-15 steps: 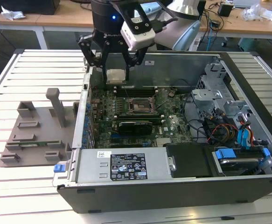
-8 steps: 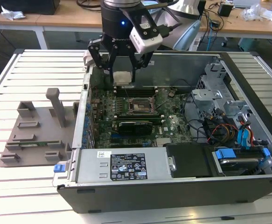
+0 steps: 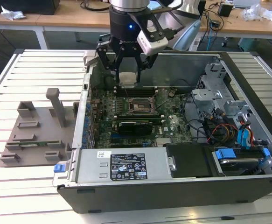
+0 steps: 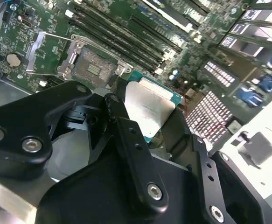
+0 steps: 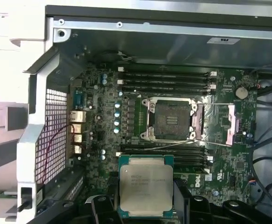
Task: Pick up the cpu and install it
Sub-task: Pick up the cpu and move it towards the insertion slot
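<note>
My gripper (image 3: 128, 77) is shut on the cpu (image 3: 128, 77), a flat square chip with a silvery top and a green rim. It hangs above the motherboard (image 3: 126, 116) inside the open computer case, near the back wall. In both wrist views the cpu (image 5: 145, 185) (image 4: 147, 109) sits between my black fingers (image 4: 131, 140). The open black socket frame (image 5: 170, 120) (image 4: 94, 65) lies on the board a short way from the chip, its metal cover (image 5: 232, 123) swung aside. In the exterior view the socket (image 3: 139, 105) is lower and toward the front of my gripper.
Rows of memory slots (image 5: 166, 77) flank the socket. The case's back wall (image 3: 182, 70) and left side wall (image 3: 82, 116) stand close to my gripper. Drive cage and coloured cables (image 3: 229, 126) fill the exterior view's right. A grey fixture tray (image 3: 33, 135) lies outside the case on the left.
</note>
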`<state>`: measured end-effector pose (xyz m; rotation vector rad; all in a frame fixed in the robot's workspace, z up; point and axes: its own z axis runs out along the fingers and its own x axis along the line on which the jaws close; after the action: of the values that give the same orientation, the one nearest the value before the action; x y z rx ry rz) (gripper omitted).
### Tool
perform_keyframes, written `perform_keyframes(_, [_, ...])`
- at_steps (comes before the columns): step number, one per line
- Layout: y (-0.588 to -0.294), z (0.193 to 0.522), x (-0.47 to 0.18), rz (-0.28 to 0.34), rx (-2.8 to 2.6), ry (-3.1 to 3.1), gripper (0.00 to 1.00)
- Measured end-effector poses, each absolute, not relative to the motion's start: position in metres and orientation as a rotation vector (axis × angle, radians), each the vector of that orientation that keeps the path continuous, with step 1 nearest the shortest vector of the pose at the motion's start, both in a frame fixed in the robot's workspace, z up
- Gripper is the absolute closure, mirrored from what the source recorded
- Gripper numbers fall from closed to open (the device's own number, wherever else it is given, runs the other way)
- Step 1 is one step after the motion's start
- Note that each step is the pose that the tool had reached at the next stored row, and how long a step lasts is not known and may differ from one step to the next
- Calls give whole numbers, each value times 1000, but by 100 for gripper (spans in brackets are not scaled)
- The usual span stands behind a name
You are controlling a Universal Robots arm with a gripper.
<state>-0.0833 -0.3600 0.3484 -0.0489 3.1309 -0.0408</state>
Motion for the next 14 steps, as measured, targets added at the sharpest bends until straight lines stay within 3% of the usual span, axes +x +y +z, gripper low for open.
perform_keyframes(14, [-347,329,-65,-45,-50,3131,45])
